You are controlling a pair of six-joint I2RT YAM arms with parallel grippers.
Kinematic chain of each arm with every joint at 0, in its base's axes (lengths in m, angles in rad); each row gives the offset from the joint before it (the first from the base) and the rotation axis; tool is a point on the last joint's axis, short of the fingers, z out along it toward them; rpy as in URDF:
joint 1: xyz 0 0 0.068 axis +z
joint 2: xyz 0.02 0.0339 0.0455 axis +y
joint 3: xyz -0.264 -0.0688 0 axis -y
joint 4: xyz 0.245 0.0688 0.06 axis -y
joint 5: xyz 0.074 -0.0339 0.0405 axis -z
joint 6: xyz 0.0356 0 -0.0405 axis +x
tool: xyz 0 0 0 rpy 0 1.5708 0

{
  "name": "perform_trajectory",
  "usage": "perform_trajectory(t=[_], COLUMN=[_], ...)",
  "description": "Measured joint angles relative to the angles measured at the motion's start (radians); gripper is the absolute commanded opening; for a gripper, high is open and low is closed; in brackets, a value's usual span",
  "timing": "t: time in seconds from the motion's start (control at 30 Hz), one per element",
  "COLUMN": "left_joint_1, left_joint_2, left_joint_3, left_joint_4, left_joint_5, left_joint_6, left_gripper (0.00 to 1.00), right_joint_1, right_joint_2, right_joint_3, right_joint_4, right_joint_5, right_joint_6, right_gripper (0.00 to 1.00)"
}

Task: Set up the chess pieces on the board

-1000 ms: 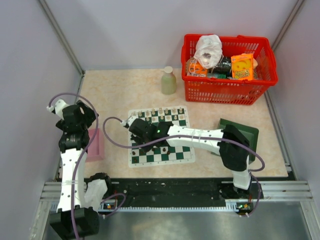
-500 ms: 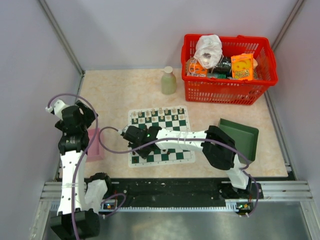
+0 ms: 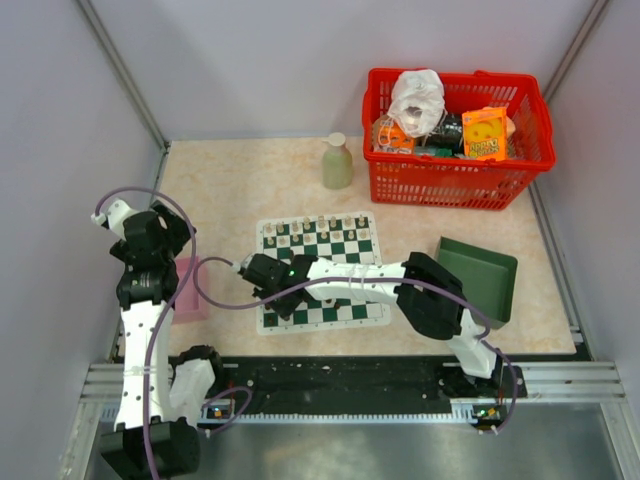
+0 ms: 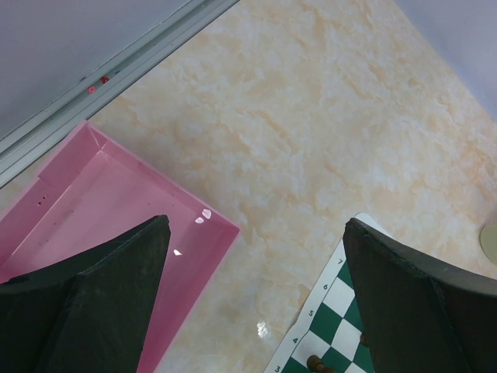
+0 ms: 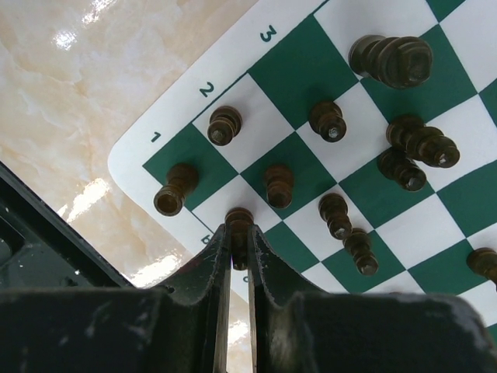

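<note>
The green and white board (image 3: 340,248) lies mid-table; pale pieces (image 3: 322,225) line its far edge. My right gripper (image 3: 268,278) is over the board's near left corner, shut on a dark brown chess piece (image 5: 238,225) just above the border. Several dark pieces (image 5: 328,120) stand or lean on the squares beyond it in the right wrist view, near the corner (image 5: 128,151). My left gripper (image 4: 256,303) is open and empty, held high at the far left, by the pink tray's back end.
A red basket (image 3: 455,140) of packets stands at the back right. A pale bottle (image 3: 337,162) stands behind the board. A dark green tray (image 3: 482,275) lies right of the board. The pink tray (image 3: 190,290) lies at the left.
My right gripper has come down over the near left corner of the board with the dark piece. The left arm has barely moved.
</note>
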Motion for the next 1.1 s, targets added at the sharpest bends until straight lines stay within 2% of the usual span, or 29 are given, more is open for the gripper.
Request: perform_trajectory(t=[0.33,0.63,0.67,0.83,0.97,1.1], left_joint_1=[0.0,0.001,0.001,0.001,0.001,0.002], left_joint_2=[0.006,0.006,0.006,0.007,0.012,0.013], left_joint_3=[0.0,0.0,0.0,0.0,0.0,0.0], left_joint_4=[0.0,0.0,0.0,0.0,0.0,0.0], left_joint_5=[0.0,0.0,0.0,0.0,0.003,0.004], left_joint_6=[0.0,0.0,0.0,0.0,0.0,0.0], left_gripper=[0.99,0.99,0.99,0.99,0.99,0.99], right_joint_1=[0.0,0.0,0.0,0.0,-0.018,-0.096], right_joint_2=[0.0,-0.01,-0.019,-0.146,-0.309,-0.466], right_joint_3=[0.0,-0.005,-0.012,-0.105,-0.207,-0.312], right_joint_4=[0.004,0.019,0.023,0.051,0.096,0.154], right_joint_5=[-0.02,-0.022,-0.014,0.053,0.109,0.143], right_joint_6=[0.0,0.0,0.0,-0.003,0.001,0.022], right_gripper=[0.3,0.38,0.43,0.51,0.56,0.6])
